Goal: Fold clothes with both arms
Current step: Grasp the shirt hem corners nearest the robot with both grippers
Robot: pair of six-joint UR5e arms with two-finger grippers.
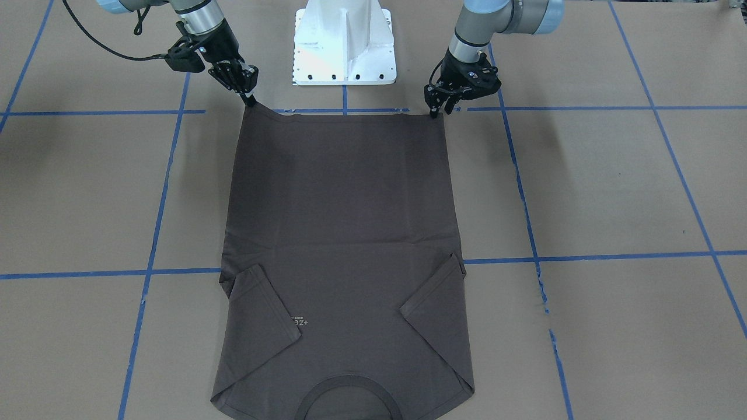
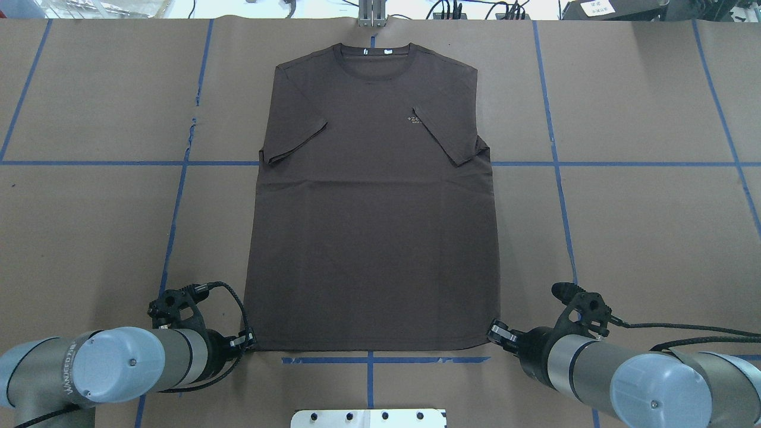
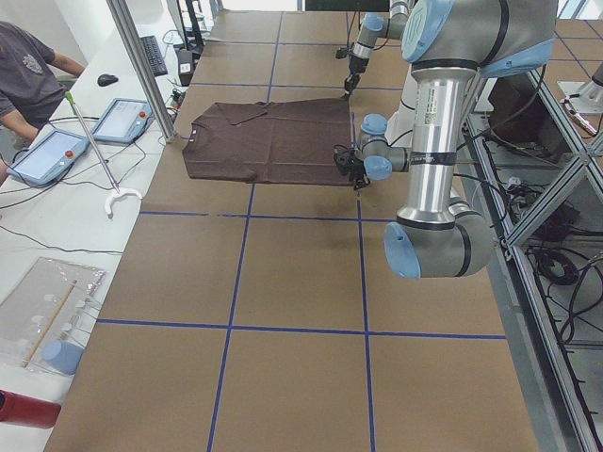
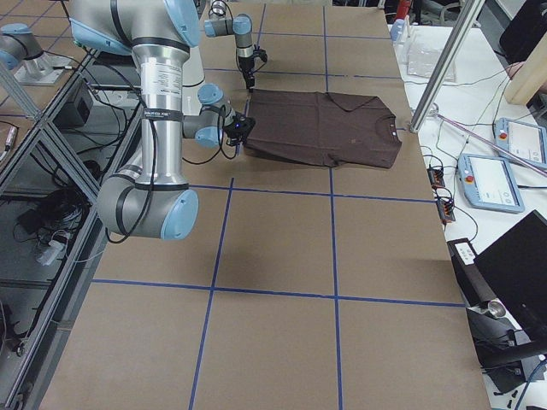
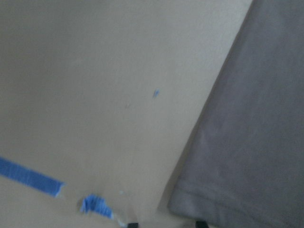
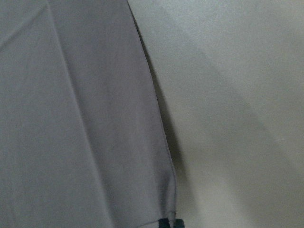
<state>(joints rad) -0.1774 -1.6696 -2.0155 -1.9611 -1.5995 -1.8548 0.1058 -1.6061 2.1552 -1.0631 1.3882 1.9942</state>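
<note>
One T-shirt (image 2: 374, 226) lies flat, chest up, on the brown paper-covered counter (image 2: 642, 226). Its collar (image 2: 371, 59) is on the far side from the robot and its hem runs along a blue tape line (image 2: 368, 360) just in front of the white pedestal base (image 1: 344, 44). Both of its two short sleeves are turned in over the chest. Two arms reach down to it, one at each hem corner.

The left fingers (image 2: 248, 342) stand a little apart. In the left wrist view their two dark tips straddle the hem corner, one on the bare paper and one at the edge of the cloth. The right fingers (image 1: 251, 99) come together to a point on the other hem corner. In the right wrist view their tips sit nearly touching, right at the fabric's edge, pinched on the cloth.

The small pale logo (image 2: 414, 120) is partly covered by a folded sleeve. The bottom edge of the front-facing view cuts off the collar. Both wrist views are blurred and show only the very ends of the fingertips. In the overhead view the wrists hide most of the fingers.
</note>
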